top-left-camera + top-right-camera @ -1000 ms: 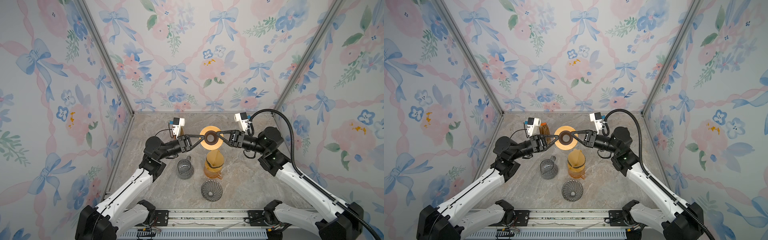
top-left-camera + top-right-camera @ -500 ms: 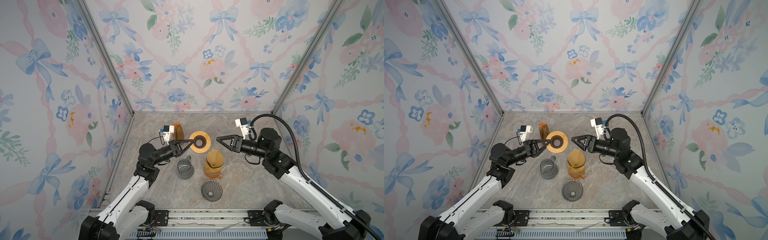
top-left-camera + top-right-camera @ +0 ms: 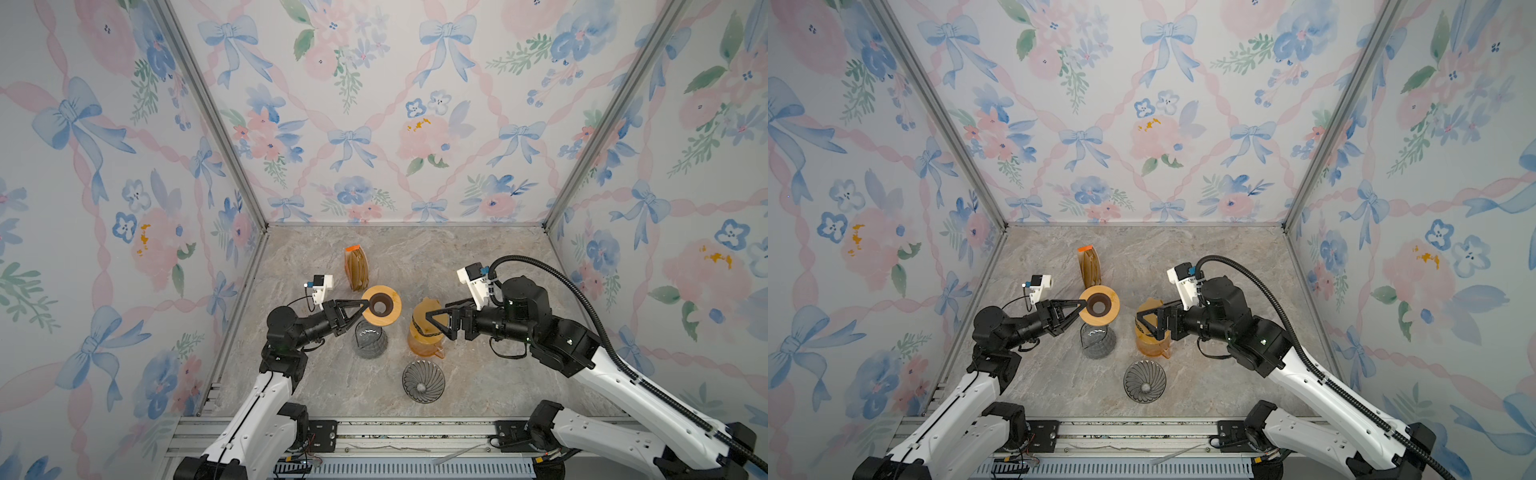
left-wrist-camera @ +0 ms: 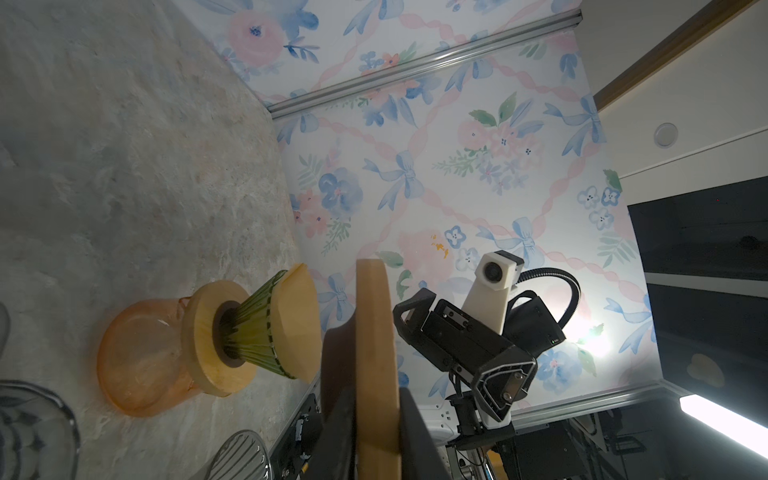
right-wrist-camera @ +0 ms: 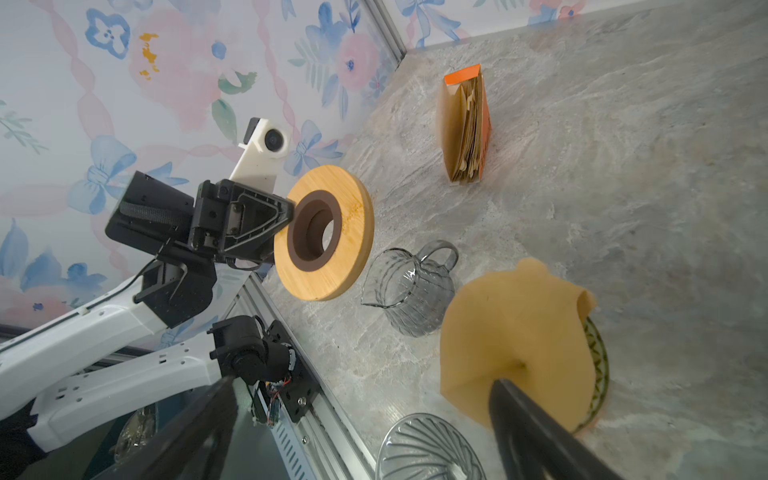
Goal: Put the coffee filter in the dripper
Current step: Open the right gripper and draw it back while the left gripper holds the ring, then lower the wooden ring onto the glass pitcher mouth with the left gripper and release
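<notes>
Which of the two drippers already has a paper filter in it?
The green dripper atop the orange carafe: a brown filter lines it. The grey dripper is empty.

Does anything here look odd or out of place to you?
Yes: the wooden ring hangs in mid-air, gripped at its edge by the left pincer, near the grey glass pitcher. The grey dripper stands on the table without such a ring.
</notes>
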You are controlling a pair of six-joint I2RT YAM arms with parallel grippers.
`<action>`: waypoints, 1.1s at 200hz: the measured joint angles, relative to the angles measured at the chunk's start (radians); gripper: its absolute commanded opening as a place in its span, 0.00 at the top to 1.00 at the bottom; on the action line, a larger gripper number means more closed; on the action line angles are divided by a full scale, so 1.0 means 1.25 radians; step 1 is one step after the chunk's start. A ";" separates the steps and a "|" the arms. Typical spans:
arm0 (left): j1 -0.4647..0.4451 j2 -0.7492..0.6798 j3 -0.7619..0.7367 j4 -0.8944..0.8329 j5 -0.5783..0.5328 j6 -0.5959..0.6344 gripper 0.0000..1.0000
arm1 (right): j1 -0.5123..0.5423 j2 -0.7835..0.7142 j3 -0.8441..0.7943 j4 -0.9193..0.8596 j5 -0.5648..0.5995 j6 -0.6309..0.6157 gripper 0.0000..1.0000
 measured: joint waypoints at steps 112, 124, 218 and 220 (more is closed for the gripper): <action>0.074 0.052 -0.104 0.001 0.064 0.058 0.80 | 0.190 0.041 0.026 -0.010 0.246 -0.062 0.04; 0.082 0.059 -0.107 0.001 0.067 0.066 0.80 | 0.190 0.042 0.031 -0.010 0.255 -0.063 0.04; 0.118 0.139 -0.120 0.003 0.086 0.116 0.79 | 0.193 0.052 0.040 -0.025 0.273 -0.062 0.04; 0.118 0.140 -0.120 0.003 0.086 0.116 0.79 | 0.193 0.052 0.040 -0.026 0.273 -0.062 0.04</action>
